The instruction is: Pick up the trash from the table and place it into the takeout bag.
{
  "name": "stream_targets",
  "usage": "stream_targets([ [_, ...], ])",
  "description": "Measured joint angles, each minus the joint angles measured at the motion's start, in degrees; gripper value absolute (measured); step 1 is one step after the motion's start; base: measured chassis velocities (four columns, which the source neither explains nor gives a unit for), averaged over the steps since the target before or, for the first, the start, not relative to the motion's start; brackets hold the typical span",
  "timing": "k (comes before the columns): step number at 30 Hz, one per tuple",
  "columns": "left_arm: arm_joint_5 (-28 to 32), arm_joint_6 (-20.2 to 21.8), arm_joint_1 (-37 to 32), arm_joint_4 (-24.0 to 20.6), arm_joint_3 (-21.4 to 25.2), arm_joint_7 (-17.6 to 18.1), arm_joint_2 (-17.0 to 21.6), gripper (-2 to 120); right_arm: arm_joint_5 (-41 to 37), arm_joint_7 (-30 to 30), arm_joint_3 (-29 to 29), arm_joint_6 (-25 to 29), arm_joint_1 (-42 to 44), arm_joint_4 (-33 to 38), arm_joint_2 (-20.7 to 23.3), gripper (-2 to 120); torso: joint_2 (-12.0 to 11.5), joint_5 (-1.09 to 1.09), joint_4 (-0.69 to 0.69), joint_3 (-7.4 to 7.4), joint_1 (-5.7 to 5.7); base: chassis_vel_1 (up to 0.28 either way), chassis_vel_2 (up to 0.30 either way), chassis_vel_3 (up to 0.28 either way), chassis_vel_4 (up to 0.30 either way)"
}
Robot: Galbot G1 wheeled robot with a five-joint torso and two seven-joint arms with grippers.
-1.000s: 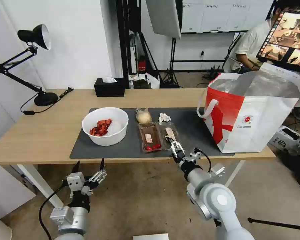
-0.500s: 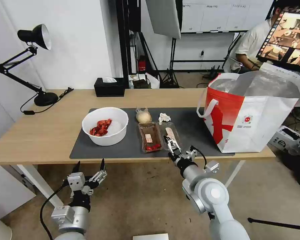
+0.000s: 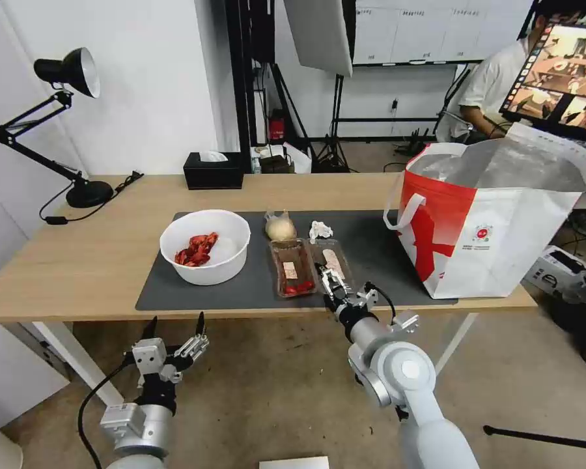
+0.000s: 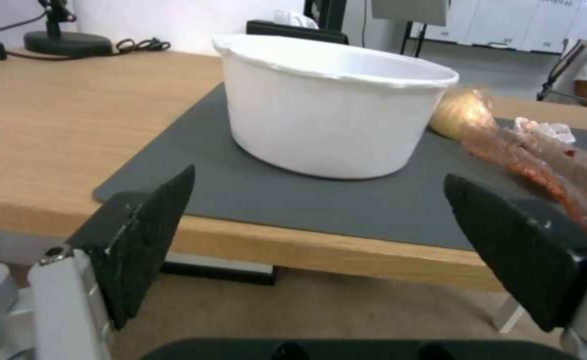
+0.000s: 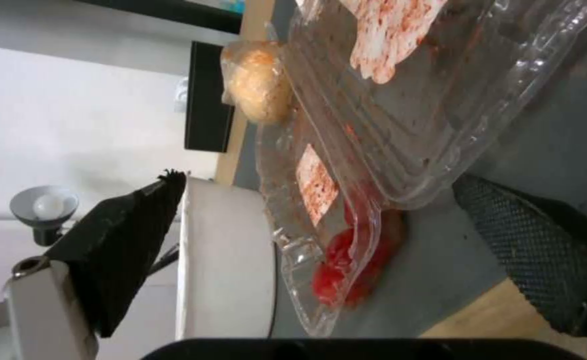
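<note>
Left gripper (image 3: 174, 324): parked below the table (image 3: 78, 260) edge, fingers spread wide, holding nothing; white bowl (image 3: 206, 246) straight ahead of it and above, on the dark mat (image 3: 377, 251).

Right gripper (image 3: 331, 281): at the near edge of the mat, jaws open, one finger to each side of the near end of the right-hand clear tray (image 3: 331, 260); no grip made as yet, judging from the right wrist view, where the tray's rim (image 5: 400, 200) sits between the fingers with a gap on both sides.

Progress, by judgement: early stage. No piece of trash seen inside the takeout bag (image 3: 495, 221); all five pieces on the mat, all left to move.

Containers, left to right:
- White bowl: left of the right gripper; red shells heaped at one side, otherwise bare.
- Small clear bag (image 3: 280, 227): beyond the right gripper and slightly left; one beige lump inside.
- Left clear tray (image 3: 292, 267): just beside the right gripper's left finger; red scraps at the near end, stained slip of paper mid-way.
- Right clear tray: between the fingers; stained pale scrap inside.
- Crumpled tissue (image 3: 320, 230): beyond both trays.
- Takeout bag: well to the right of the right gripper, upright, mouth open, foil lining showing; contents not visible.
</note>
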State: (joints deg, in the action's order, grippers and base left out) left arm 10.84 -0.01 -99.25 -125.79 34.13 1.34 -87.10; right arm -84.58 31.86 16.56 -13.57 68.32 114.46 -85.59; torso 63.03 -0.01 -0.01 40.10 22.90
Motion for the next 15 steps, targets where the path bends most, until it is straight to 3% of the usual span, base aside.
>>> stream_targets([
  [15, 0.14, -0.02, 0.05, 0.21, 0.0, 0.0, 0.73, 100, 0.29, 0.43, 0.16, 0.02, -0.11, -0.09, -0.24, 100, -0.01, 0.01, 0.02, 0.01, 0.02, 0.0, 0.0, 0.0, 0.0],
])
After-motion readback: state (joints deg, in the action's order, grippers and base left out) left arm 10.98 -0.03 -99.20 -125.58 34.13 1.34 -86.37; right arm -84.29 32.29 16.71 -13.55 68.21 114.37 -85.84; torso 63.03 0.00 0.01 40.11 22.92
